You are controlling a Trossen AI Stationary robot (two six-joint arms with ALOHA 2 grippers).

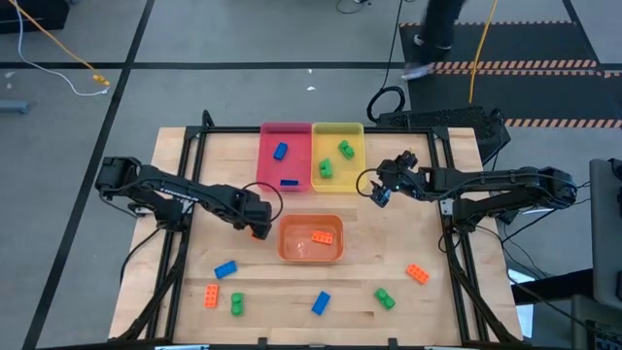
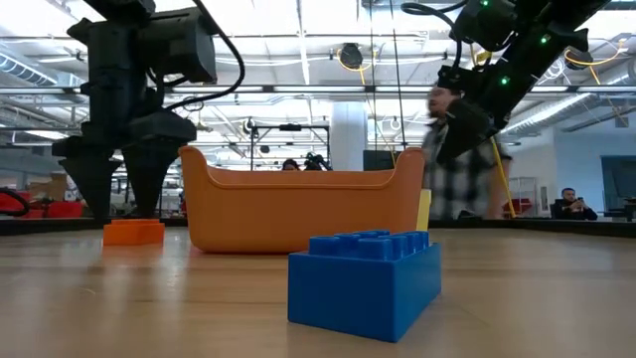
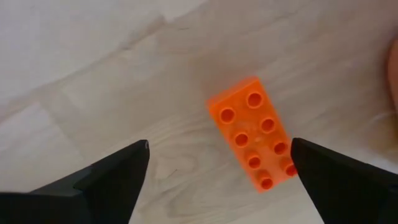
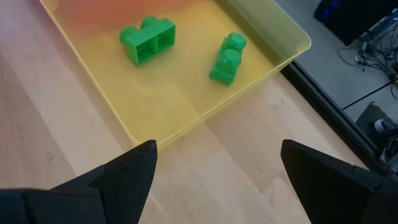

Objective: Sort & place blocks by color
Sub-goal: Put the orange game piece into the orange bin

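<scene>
Left hand (image 3: 217,171) spread over orange block (image 3: 254,132), beside tray (image 1: 311,255).

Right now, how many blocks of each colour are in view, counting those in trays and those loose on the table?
Blue blocks: 4
Green blocks: 4
Orange blocks: 4, including one under the left gripper
Total: 12
</scene>
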